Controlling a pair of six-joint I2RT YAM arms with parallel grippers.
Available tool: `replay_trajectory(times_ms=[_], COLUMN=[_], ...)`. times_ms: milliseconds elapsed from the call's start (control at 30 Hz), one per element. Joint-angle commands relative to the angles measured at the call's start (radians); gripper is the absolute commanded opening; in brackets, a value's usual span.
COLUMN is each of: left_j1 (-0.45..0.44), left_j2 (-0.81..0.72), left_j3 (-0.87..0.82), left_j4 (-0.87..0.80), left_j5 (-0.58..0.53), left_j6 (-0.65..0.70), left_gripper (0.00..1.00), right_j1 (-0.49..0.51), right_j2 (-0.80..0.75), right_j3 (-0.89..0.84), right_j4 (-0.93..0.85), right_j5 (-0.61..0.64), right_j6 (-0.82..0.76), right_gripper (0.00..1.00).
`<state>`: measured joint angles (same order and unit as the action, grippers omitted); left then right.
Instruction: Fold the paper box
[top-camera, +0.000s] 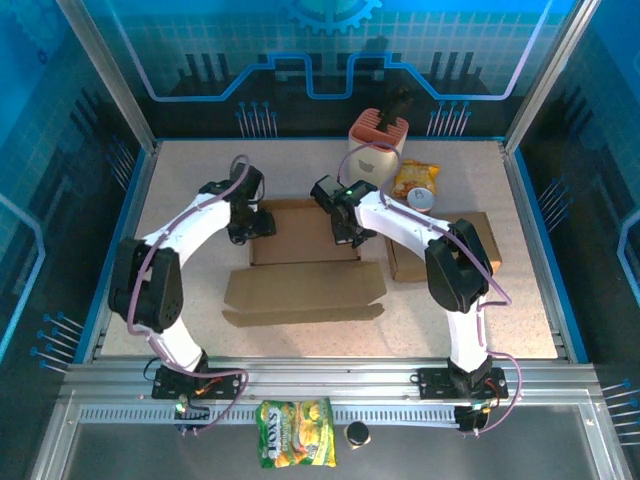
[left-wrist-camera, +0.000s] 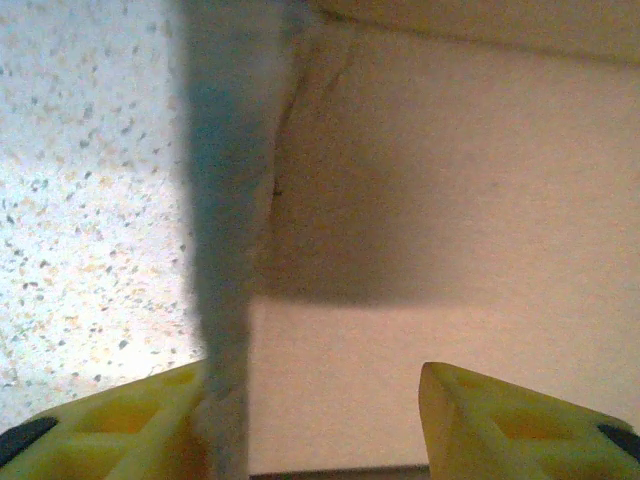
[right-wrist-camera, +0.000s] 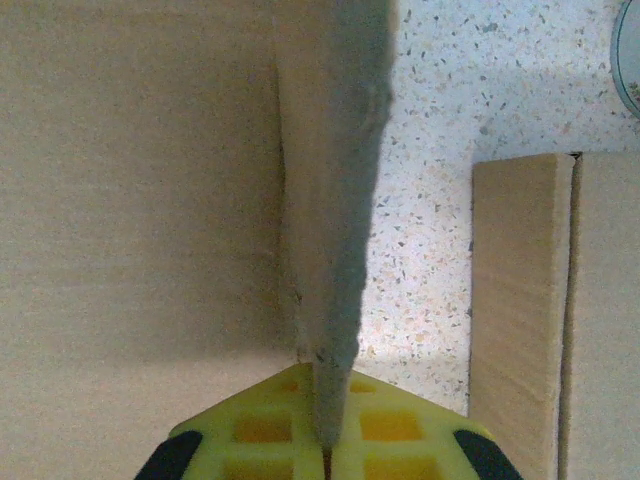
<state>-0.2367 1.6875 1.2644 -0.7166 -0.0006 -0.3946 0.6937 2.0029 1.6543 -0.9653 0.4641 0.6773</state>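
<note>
The paper box (top-camera: 305, 250) lies as brown cardboard in the middle of the table, its long front flap (top-camera: 300, 290) spread flat toward me. My left gripper (top-camera: 252, 226) is at the box's left end. In the left wrist view that gripper (left-wrist-camera: 315, 385) stands open, and the raised left wall (left-wrist-camera: 225, 250) rests against the left finger (left-wrist-camera: 130, 410). My right gripper (top-camera: 346, 230) is at the box's right end. The right wrist view has this gripper (right-wrist-camera: 328, 405) shut on the upright right wall (right-wrist-camera: 330, 200), pinching its top edge.
A second cardboard box (top-camera: 440, 250) sits just right of the right arm, also seen as a box edge (right-wrist-camera: 520, 300). A white and orange container (top-camera: 375, 150), a yellow snack bag (top-camera: 415, 178) and a round tin (top-camera: 420, 198) stand at the back. Another snack bag (top-camera: 296, 447) lies on the front rail.
</note>
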Motion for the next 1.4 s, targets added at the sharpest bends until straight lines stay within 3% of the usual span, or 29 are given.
replay_trajectory(times_ms=[0, 633, 1067, 1367], left_j1=[0.026, 0.139, 0.148, 0.224], left_j2=[-0.041, -0.108, -0.11, -0.188], left_j3=[-0.031, -0.131, -0.094, -0.261], left_j4=[0.079, 0.148, 0.012, 0.175], left_j5=[0.186, 0.326, 0.151, 0.302], left_j6=[-0.019, -0.001, 0.029, -0.046], left_gripper=[0.53, 0.53, 0.5, 0.38], right_j1=[-0.006, -0.039, -0.049, -0.065], right_j2=[-0.014, -0.012, -0.002, -0.004], right_j3=[-0.016, -0.061, -0.06, -0.084], right_j4=[0.016, 0.03, 0.016, 0.036], right_j5=[-0.034, -0.088, -0.107, -0.142], right_j6=[0.002, -0.002, 0.032, 0.034], right_gripper=[0.0, 0.0, 0.0, 0.0])
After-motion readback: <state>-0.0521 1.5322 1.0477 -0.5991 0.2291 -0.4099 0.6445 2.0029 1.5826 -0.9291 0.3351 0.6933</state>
